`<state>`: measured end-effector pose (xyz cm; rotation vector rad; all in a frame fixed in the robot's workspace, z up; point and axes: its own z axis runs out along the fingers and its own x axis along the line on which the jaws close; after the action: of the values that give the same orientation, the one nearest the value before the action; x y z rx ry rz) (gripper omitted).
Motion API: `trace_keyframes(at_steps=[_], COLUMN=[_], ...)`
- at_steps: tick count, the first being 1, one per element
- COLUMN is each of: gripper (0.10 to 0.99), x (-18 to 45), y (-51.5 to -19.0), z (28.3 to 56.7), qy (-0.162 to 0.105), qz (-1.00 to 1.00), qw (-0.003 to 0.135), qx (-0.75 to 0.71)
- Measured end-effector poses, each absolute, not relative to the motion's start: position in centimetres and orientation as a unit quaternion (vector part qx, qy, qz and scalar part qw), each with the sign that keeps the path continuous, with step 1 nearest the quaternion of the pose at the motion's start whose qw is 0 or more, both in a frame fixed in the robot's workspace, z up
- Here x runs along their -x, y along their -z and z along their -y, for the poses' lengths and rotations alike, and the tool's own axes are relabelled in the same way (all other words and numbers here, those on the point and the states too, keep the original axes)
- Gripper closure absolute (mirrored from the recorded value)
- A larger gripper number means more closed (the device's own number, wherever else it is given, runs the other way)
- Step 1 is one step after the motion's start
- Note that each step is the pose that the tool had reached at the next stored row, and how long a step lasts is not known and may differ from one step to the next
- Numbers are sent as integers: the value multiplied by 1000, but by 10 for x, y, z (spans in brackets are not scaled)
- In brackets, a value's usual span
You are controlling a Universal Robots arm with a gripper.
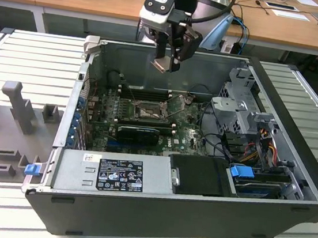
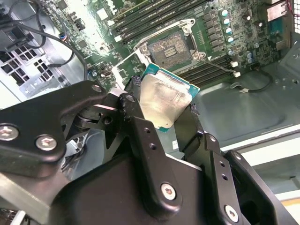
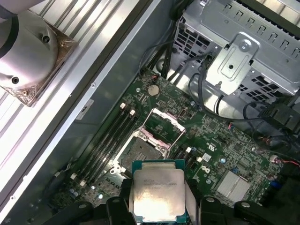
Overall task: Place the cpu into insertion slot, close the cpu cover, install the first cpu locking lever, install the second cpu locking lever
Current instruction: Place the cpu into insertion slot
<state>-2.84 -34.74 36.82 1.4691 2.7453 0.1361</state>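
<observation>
The fingers are clenched on the chip, gripping it by two opposite edges so that its pale metal face shows between them in both wrist views. In the exterior view the chip hangs up at the level of the computer case's open top, well apart from the green board below. The case lies on its side on the ribbed bench.

The socket lies bare with its dark centre showing. Its cover stands swung open just beside it, on the side away from the long memory slots. The chip is not yet seated.

To do this step well, the chip likely needs to be brought level and squared to the socket's rim before it goes down, since it looks tilted in the exterior view. A straight, slow descent seems safest, with no sideways slide once it is near the contacts, which probably bend easily. The fingers should pass clear of the raised cover. They should let go only once the chip sits flat inside the rim, without pressing.
</observation>
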Motion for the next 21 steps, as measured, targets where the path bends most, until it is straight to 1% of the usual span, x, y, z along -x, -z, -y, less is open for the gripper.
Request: trace_keyframes(at_steps=[21], gripper=[557], x=[28], y=[-368], z=[347], qy=[-42], qz=[-820], qw=[17], qx=[-571])
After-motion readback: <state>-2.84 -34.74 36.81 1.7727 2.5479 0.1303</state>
